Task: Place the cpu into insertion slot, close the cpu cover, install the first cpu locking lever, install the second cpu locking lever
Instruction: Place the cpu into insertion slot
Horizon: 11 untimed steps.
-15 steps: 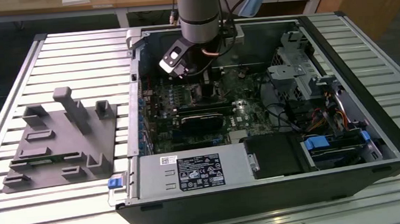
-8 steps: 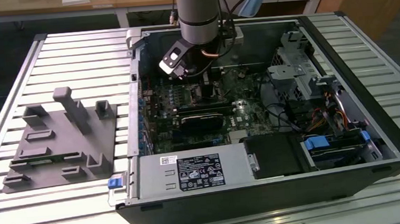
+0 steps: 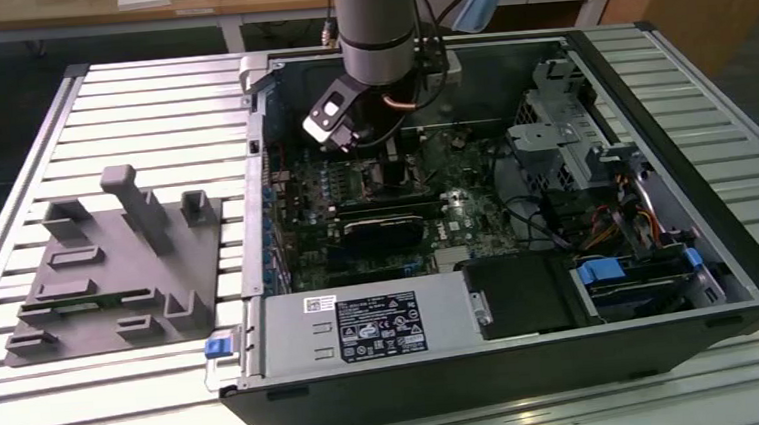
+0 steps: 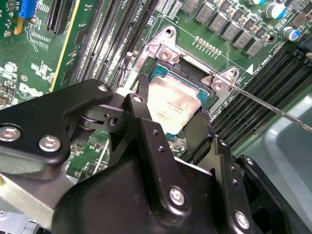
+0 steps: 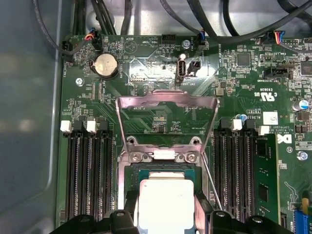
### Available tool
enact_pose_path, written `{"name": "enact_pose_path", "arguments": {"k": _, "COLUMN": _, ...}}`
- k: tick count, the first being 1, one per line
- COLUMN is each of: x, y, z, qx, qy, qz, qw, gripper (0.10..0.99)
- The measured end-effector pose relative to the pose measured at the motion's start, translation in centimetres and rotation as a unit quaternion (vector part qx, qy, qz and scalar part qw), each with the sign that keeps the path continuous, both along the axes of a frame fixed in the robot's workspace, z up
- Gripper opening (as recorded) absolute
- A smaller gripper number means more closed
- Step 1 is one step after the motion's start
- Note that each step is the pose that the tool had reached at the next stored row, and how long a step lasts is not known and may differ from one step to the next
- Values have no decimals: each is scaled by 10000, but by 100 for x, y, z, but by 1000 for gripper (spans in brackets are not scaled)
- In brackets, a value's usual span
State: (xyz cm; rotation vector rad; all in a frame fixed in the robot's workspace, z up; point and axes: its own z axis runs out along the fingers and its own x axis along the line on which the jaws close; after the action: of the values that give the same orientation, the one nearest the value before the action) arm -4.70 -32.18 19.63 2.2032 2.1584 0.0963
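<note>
Inside the open computer case (image 3: 498,375), the claw (image 5: 165,214) pinches the cpu (image 4: 173,105) by two opposite edges at the insertion slot (image 5: 130,178), beneath the upright cpu cover (image 5: 168,99); lowering it flat, square and unforced looks key.

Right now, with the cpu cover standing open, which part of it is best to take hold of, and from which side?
Probably the free crossbar of the cpu cover, the edge farthest from its hinge beside the insertion slot. The frame is thin with a large cut-out, so the bar gives most leverage; come from the side away from the slot. The gripper holds the cpu.
</note>
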Motion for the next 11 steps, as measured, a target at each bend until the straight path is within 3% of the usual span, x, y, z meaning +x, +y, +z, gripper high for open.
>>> {"name": "enact_pose_path", "arguments": {"k": 11, "x": 15, "y": 2, "z": -22, "qx": 2, "qy": 0, "qz": 32, "qw": 10000, "gripper": 537}}
